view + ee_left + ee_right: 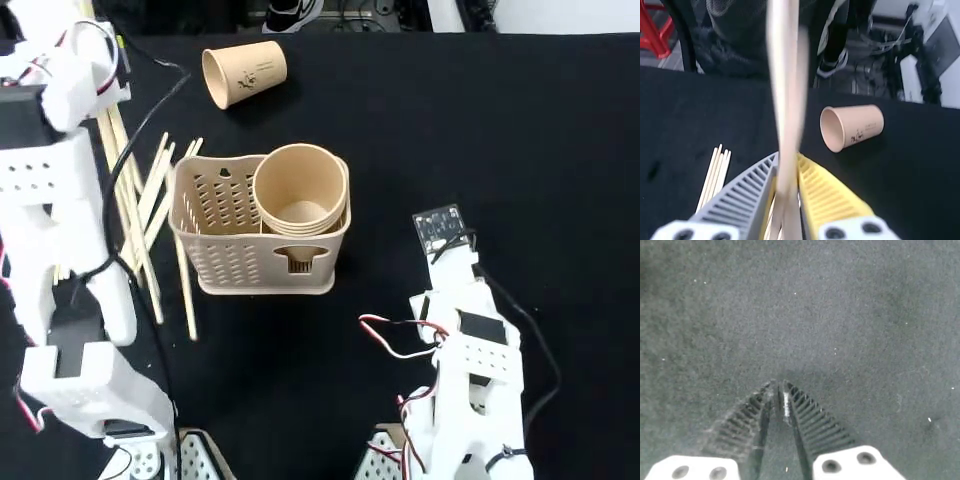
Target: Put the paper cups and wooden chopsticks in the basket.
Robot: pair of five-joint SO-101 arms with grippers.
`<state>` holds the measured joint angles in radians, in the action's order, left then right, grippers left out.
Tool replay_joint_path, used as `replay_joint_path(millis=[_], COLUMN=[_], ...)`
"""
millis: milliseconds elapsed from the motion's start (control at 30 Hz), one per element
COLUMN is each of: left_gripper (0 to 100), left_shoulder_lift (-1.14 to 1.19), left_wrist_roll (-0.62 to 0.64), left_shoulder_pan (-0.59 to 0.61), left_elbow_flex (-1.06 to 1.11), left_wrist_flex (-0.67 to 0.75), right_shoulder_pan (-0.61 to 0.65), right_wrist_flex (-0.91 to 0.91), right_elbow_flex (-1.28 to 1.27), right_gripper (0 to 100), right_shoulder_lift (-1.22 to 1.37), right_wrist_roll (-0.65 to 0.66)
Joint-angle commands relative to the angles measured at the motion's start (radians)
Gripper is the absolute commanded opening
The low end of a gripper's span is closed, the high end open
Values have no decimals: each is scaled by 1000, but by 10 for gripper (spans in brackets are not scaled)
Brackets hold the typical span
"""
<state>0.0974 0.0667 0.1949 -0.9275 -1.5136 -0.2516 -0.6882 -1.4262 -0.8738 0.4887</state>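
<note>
Basket with stacked cups; left claw clenched on chopsticks, right claw pinched shut on nothing.
On the high view the basket [240, 262] sat mid-worktop [500, 130], with a stack of paper cups [300, 190] upright in its 3 o'clock compartment. One more paper cup [243, 72] lay on its side at 12 o'clock of the basket, apart from it. Loose chopsticks [150, 215] lay fanned at 9 o'clock, the nearest touching the basket wall. The left claw [787, 160] gripped held chopsticks [785, 75] that stuck out past its tips; the lying cup sat beyond the tips, well apart. The right claw [777, 390] hung over bare worktop at 4 o'clock of the basket.
</note>
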Motion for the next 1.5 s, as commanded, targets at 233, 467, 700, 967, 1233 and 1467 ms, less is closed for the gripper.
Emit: replay_joint_path(millis=[233,467,700,967,1233,1467], left_gripper=[28,28,28,28,28,28], left_shoulder_lift=[-235,-304,-302,-307,-457,-790], left_wrist_roll=[75,75,75,89,120,117], left_shoulder_pan=[-125,-174,-239,-312,-312,-308], left_elbow_flex=[-2,2,4,156,341,943], left_wrist_flex=[18,46,28,34,71,476], right_shoulder_pan=[11,11,11,11,11,11], right_wrist_flex=[15,15,15,15,15,15], right_elbow_flex=[2,1,1,1,1,1], right_gripper=[12,12,12,12,12,12], right_shoulder_lift=[-15,-15,-15,-16,-16,-16], right_wrist_roll=[8,8,8,8,8,8])
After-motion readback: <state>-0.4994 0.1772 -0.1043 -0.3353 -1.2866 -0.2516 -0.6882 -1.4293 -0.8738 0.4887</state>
